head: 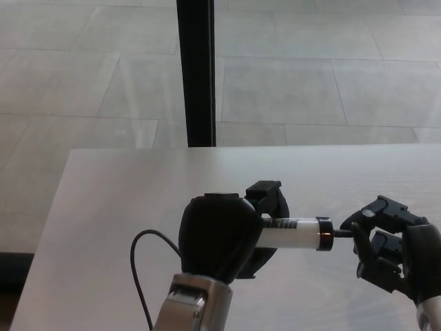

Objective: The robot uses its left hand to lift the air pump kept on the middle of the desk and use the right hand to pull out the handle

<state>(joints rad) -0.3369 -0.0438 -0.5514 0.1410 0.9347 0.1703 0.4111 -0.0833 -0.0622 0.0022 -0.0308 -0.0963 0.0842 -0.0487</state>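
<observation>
My left hand (222, 236) clasps the air pump (293, 233) above the desk (110, 207); my right hand (389, 248), fingers closed around its handle (342, 234), may slip off if pulled crookedly.

We can't read any text here. The white plastic air pump cylinder (296, 233) has a dark printed strip near the black left hand (220, 238), but it's way too small and blurry for us to make out.
</observation>
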